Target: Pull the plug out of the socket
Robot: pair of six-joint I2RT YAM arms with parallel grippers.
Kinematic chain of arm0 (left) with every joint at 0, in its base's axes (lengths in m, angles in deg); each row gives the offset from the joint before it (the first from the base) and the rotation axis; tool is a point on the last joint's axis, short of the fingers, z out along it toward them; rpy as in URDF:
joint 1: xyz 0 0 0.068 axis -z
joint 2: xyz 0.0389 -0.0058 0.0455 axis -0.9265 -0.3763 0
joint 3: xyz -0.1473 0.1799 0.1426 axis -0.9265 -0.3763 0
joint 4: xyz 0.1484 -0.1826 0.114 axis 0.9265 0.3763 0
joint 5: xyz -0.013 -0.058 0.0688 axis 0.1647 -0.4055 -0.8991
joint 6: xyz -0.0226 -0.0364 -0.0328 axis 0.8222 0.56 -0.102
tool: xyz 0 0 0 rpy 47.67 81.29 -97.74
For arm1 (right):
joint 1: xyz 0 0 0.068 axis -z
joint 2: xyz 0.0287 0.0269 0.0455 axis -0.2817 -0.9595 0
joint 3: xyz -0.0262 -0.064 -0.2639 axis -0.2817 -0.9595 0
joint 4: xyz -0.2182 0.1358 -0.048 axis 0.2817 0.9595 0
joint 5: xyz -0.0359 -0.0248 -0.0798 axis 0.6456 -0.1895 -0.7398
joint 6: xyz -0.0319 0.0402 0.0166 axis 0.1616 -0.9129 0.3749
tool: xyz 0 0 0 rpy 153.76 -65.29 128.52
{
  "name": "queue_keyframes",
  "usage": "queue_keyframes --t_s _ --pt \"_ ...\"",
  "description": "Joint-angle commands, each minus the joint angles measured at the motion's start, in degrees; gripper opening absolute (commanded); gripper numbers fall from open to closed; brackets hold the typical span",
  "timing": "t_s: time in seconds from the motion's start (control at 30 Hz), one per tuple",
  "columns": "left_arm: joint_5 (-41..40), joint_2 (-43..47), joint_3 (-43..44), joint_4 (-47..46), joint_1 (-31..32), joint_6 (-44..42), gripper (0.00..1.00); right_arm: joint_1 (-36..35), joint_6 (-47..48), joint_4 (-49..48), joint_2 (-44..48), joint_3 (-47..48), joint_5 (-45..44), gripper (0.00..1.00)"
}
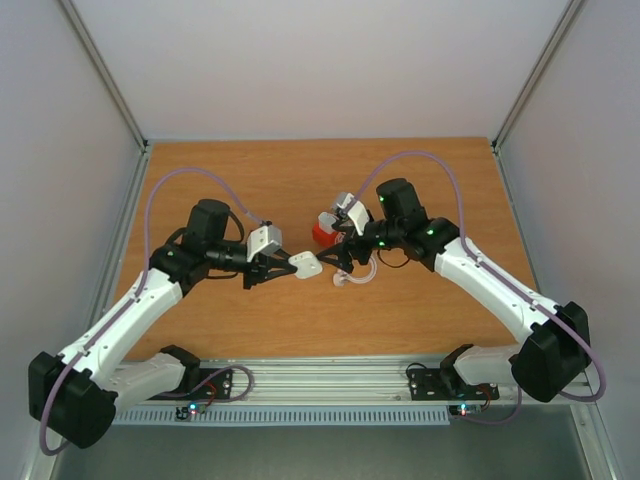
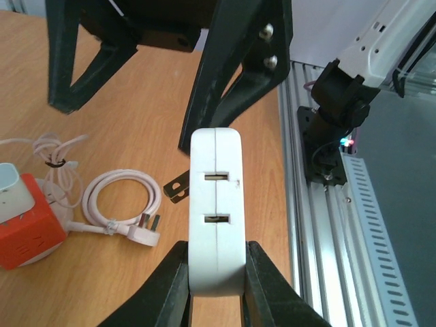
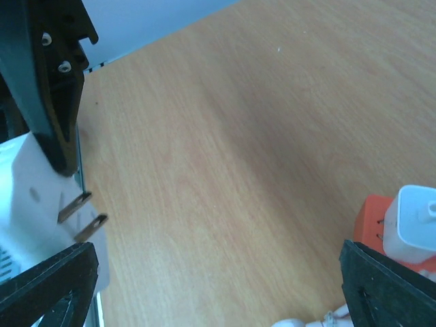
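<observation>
- Left gripper (image 2: pixel 216 262) is clamped on the pale, flat, rounded plastic plug (image 2: pixel 216 197), lifted at frame centre.
- Right gripper (image 3: pixel 216 245) stands wide apart, empty.
- I would grip the plug firm and pull straight, without twisting.

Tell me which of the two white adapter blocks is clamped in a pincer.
The two-slot white block, clamped between the fingers of the left pincer. The other white adapter sits on the orange cube, with no pincer on it.
</observation>
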Motion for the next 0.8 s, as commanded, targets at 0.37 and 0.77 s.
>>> queue_keyframes --t_s 0.37,0.77 --pt "-3.6 4.7 1.1 -3.2 -0.2 -9.8 0.17 3.4 13.4 11.6 6.4 1.2 19.4 0.97" --pt "-0.9 2.5 6.5 -0.4 -0.1 -14.4 0.16 -1.8 13.5 6.0 6.0 3.2 19.5 0.92"
